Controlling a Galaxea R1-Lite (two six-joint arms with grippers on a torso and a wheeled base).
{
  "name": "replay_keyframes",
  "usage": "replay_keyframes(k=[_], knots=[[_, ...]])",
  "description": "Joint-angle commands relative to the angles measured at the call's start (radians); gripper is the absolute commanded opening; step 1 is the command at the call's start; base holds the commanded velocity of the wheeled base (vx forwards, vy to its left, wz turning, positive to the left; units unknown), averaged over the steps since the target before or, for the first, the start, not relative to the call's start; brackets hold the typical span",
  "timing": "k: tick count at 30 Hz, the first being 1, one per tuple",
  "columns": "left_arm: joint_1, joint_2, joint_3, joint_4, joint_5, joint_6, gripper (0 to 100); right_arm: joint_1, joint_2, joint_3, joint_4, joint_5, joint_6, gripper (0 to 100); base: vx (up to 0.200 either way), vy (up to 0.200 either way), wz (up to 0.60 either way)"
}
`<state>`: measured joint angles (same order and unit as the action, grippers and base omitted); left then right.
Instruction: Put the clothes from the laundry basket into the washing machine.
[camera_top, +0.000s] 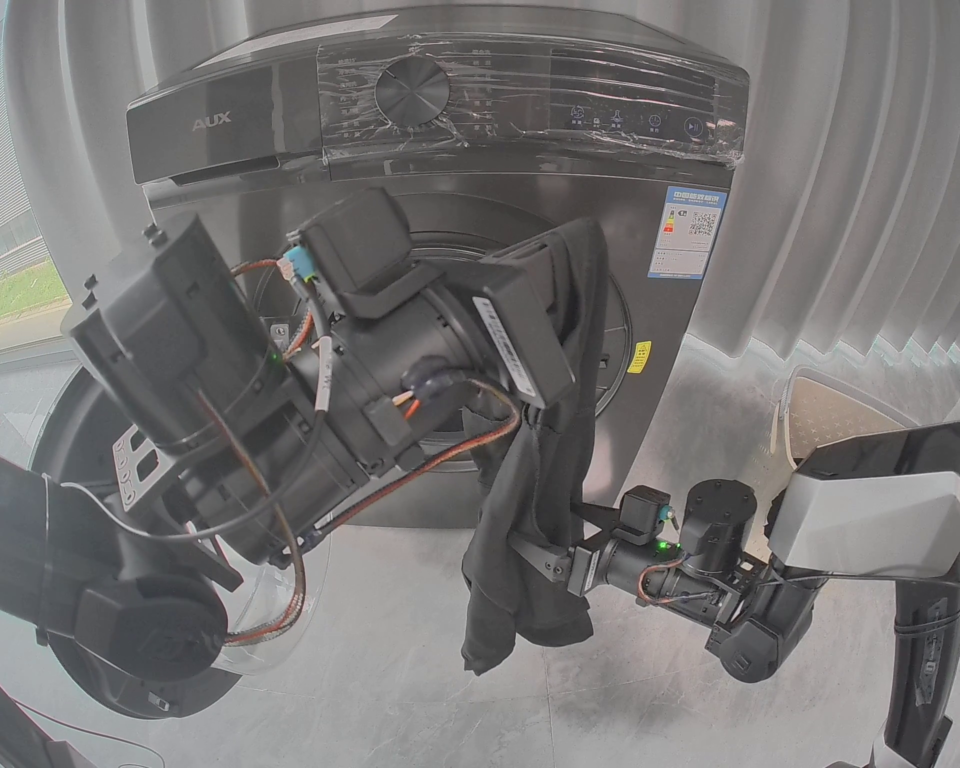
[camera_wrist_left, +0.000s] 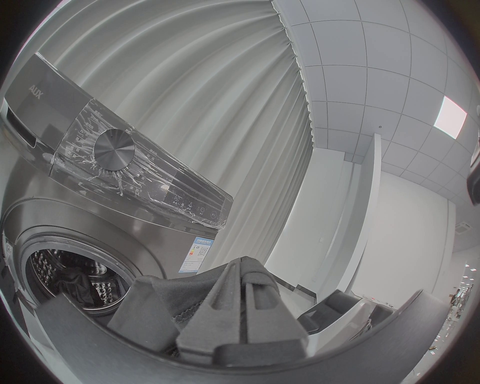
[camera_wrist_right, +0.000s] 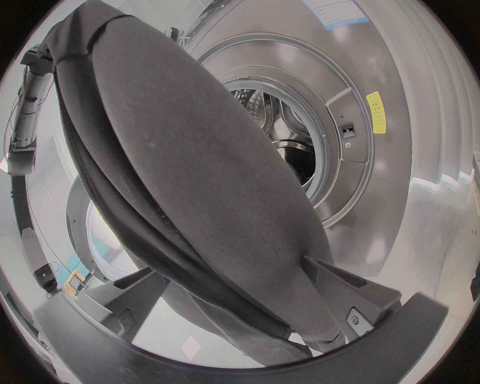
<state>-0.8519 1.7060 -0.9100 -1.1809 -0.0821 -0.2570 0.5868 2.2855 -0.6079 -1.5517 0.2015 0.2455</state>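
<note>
Dark garment (camera_top: 545, 450), hanging full length in front of the open washing machine (camera_top: 660, 130), beside the drum opening (camera_wrist_right: 292, 145) and clear of the floor. The left gripper (camera_wrist_left: 245, 272) holds the garment's upper end, its fingers (camera_wrist_left: 220, 310) pressed together with a fold of cloth pinched between them. The right gripper (camera_top: 528, 558) meets the lower part of the garment; its fingers (camera_wrist_right: 345, 295) stand well apart, with the cloth passing between them and not clamped. The door (camera_top: 255, 620) is swung open at the robot's left, and another dark item (camera_wrist_left: 75, 287) lies inside the drum. The laundry basket (camera_top: 835, 415) stands on the floor at the robot's right.

Handling, as judged: the cloth looks soft, limp and light, so it will sag and trail from any single hold. Gathering a bunched fold low on the garment would probably keep the loose tail from catching on the drum rim.
</note>
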Motion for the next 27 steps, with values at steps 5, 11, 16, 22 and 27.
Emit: replay_keyframes(k=[5,11,16,22,27], knots=[[-0.007,-0.025,-0.007,0.001,-0.001,-0.001,0,-0.012,0.081,-0.064,-0.001,0.003,-0.002,100,0.000,0.000,0.00],[-0.021,-0.029,-0.007,0.000,-0.002,-0.001,0,-0.016,0.097,-0.101,-0.001,0.003,-0.003,100,0.000,0.000,0.00],[-0.033,-0.029,-0.009,-0.002,-0.002,-0.002,0,-0.008,0.107,-0.125,-0.002,0.003,-0.011,100,0.000,0.000,0.00],[-0.032,-0.028,-0.007,-0.003,-0.001,-0.002,0,-0.008,0.107,-0.119,-0.002,0.006,-0.009,0,0.000,0.000,0.00],[-0.018,-0.022,-0.009,0.001,0.010,-0.004,0,-0.005,0.091,-0.078,-0.004,0.009,-0.009,0,0.000,0.000,0.00]])
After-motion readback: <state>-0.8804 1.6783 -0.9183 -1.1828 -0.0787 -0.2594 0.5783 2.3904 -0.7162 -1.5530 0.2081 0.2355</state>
